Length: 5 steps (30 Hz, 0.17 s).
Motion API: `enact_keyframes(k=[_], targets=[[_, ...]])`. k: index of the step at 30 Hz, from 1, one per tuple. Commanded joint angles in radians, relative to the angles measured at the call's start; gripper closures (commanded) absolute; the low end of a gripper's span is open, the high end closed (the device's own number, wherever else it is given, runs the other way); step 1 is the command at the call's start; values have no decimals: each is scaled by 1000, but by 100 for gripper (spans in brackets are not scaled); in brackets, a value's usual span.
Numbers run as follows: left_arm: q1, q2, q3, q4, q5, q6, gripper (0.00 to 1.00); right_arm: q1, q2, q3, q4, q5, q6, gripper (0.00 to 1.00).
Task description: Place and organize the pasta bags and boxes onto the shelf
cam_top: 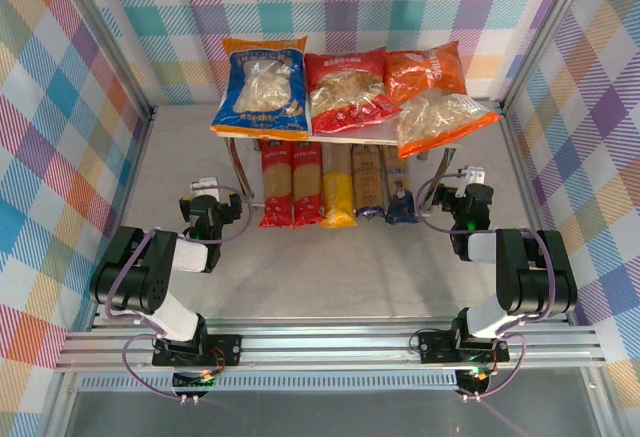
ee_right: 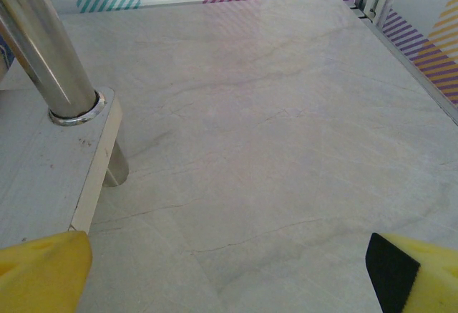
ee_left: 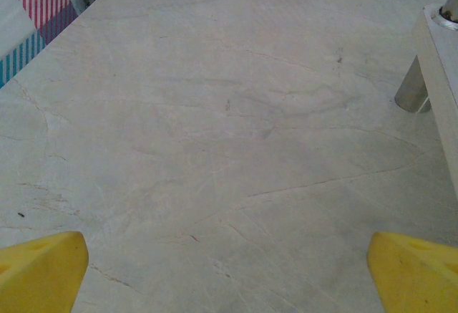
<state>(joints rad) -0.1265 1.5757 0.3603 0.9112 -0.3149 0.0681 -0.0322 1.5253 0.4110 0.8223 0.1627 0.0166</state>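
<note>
**Top view:** At upper centre, the shelf (cam_top: 360,140) carries four bags (cam_top: 348,92) on its upper board and five pasta boxes (cam_top: 338,187) side by side on the tier below. The left gripper (cam_top: 204,193) and right gripper (cam_top: 466,183) flank it at mid-frame.

**Left wrist:** Yellow fingers (ee_left: 39,270) are spread wide over the bare table (ee_left: 215,112), with a shelf corner at the right edge.

**Right wrist:** The fingers are spread wide and hold nothing, with a shelf leg (ee_right: 43,48) at upper left.
</note>
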Motion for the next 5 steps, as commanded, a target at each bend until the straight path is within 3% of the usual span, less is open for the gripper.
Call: enact_keyframes(k=[1,5], targets=[[-5,4,23,5,72,-13,0,47,9,4,-6,-134,2,1],[12,3,37,-25,112,-19,0,47,9,5,-6,-135,2,1]])
